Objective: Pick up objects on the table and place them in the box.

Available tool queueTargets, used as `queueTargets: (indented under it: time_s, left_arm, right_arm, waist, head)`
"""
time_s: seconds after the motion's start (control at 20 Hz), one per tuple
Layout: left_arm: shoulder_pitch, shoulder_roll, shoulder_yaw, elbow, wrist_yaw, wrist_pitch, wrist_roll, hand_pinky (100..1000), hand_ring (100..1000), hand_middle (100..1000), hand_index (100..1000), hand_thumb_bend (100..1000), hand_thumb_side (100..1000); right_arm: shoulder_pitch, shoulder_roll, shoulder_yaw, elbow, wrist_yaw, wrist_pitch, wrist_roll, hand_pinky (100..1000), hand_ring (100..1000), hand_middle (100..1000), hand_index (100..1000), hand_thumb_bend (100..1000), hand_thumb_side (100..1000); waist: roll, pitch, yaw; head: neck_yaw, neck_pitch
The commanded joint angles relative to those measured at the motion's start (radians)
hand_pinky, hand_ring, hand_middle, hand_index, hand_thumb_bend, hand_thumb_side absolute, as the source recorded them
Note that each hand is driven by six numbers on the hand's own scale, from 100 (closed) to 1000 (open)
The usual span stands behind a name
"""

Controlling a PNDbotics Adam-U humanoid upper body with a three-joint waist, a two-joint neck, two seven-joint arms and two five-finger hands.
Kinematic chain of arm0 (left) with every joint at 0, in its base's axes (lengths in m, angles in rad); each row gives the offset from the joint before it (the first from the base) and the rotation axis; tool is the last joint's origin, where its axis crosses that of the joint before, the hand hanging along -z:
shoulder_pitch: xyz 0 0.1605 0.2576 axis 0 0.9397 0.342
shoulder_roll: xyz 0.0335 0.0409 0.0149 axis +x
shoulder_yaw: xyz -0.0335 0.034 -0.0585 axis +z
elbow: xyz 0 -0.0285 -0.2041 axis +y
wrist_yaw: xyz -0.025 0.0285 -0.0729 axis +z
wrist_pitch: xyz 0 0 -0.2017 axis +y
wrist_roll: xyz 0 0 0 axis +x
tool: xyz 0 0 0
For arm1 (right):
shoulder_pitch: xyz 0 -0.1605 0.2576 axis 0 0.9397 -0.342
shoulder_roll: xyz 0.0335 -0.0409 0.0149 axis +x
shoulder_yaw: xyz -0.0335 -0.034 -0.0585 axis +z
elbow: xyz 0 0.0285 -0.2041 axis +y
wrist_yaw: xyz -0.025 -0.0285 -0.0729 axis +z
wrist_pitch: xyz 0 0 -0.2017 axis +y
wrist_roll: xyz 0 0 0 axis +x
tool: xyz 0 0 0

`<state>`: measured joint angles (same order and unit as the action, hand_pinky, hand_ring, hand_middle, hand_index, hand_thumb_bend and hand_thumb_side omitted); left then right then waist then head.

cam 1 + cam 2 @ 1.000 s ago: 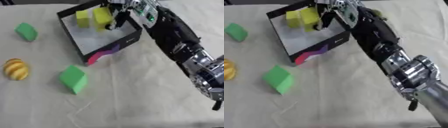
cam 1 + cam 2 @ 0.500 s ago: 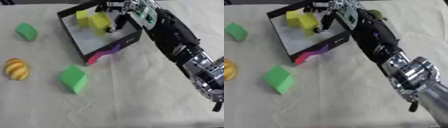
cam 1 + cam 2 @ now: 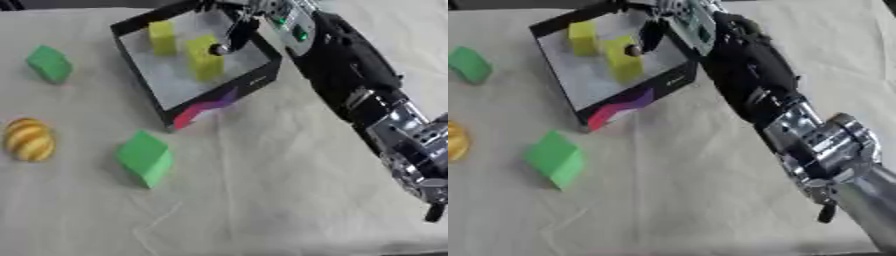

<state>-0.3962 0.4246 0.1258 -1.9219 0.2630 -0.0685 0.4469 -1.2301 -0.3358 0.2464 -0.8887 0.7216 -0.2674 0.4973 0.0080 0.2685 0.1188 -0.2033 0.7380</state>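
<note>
Right hand: in the left eye view the right hand (image 3: 241, 30) reaches over the box (image 3: 254, 82) from the far right rim, fingers (image 3: 229, 41) hanging down beside the taller yellow block (image 3: 203, 57). They have opened and let go of it.
Left hand: in neither view.
Box contents: two yellow blocks, the smaller one (image 3: 161, 37) near the far wall, the taller one mid-floor, both upright.
On the cloth: a green block (image 3: 146, 158) near the box's front corner, another green block (image 3: 49, 63) well to the left, a striped yellow ball (image 3: 28, 139) at the left edge.
Right eye view: same layout; the arm (image 3: 750, 75) crosses the box's right wall (image 3: 677, 75), and the ball is cut by the frame edge.
Step in hand: just released the taller block. Lift straight up, clear of the rim — a sideways pull could tip the block or drag the light box.
Materials: blocks look soft, foam-like, matte, with blunt edges; box is thin black card with a pale floor and a pink-purple patch; the cloth (image 3: 710, 210) is creased.
</note>
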Motion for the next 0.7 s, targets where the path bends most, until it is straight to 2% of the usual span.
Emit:
queueTargets:
  time_s: [0.05, 0.2, 0.35, 0.5, 0.7]
  left_arm:
    - [-0.001, 0.036, 0.015, -0.017, -0.005, -0.001, 0.011, 704, 629, 675, 715, 365, 533]
    - [0.007, 0.042, 0.02, -0.013, -0.009, 0.002, 0.028, 703, 627, 673, 715, 363, 536]
    - [0.016, 0.048, 0.022, -0.01, -0.01, 0.005, 0.033, 703, 626, 672, 715, 362, 538]
    - [0.02, 0.052, 0.024, -0.007, -0.012, 0.007, 0.033, 702, 625, 671, 714, 359, 541]
    - [0.025, 0.058, 0.025, -0.003, -0.013, 0.011, 0.034, 701, 624, 670, 713, 354, 544]
  right_arm:
    - [-0.022, -0.077, -0.005, -0.071, -0.063, 0.023, 0.028, 863, 881, 842, 912, 397, 100]
    - [-0.022, -0.135, -0.025, -0.083, -0.161, 0.034, 0.106, 868, 894, 853, 922, 297, 100]
    - [-0.023, -0.204, -0.052, -0.075, -0.247, -0.001, 0.222, 877, 907, 857, 925, 283, 100]
    - [-0.024, -0.262, -0.07, -0.057, -0.269, -0.047, 0.299, 883, 915, 862, 926, 309, 111]
    - [-0.009, -0.329, -0.08, -0.031, -0.248, -0.1, 0.34, 883, 915, 866, 920, 335, 137]
  waist:
    - [-0.006, -0.029, -0.008]
    - [-0.01, -0.033, -0.019]
    - [-0.011, -0.035, -0.029]
    - [-0.012, -0.035, -0.038]
    - [-0.012, -0.034, -0.048]
  head:
    - [0.011, 0.01]
    - [0.02, 0.015]
    - [0.029, 0.019]
    - [0.037, 0.021]
    - [0.047, 0.026]
